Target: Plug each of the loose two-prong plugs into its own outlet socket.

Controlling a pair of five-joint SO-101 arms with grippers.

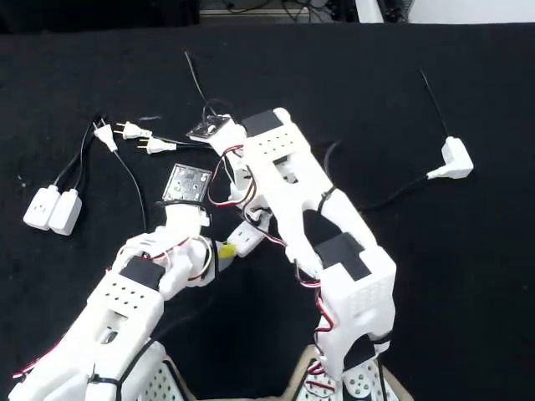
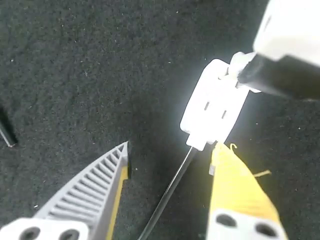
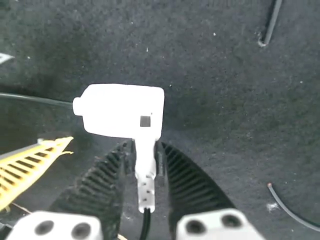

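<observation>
High view: the outlet socket (image 1: 248, 240) lies on the tabletop (image 1: 435, 276) between the arms, with loose plugs (image 1: 132, 129) far left. Left wrist view: the left tool (image 2: 171, 150) is spread astride the socket's cord (image 2: 167, 192), probably to brace it. Right wrist view: the right tool (image 3: 144, 150) pinches a plug (image 3: 145, 182) against the socket, likely seating it.

Black cloth (image 1: 451, 284) is covering the whole table and lying flat, with pale lint specks showing on it up close. Past the cloth's far edge a thin strip of room is showing. A dark area (image 1: 84, 10) is sitting along the left part of that edge, loose cables (image 1: 292, 10) are lying near its middle, and a white surface (image 1: 468, 8) is sitting toward its right end. Light is falling evenly across the cloth.
</observation>
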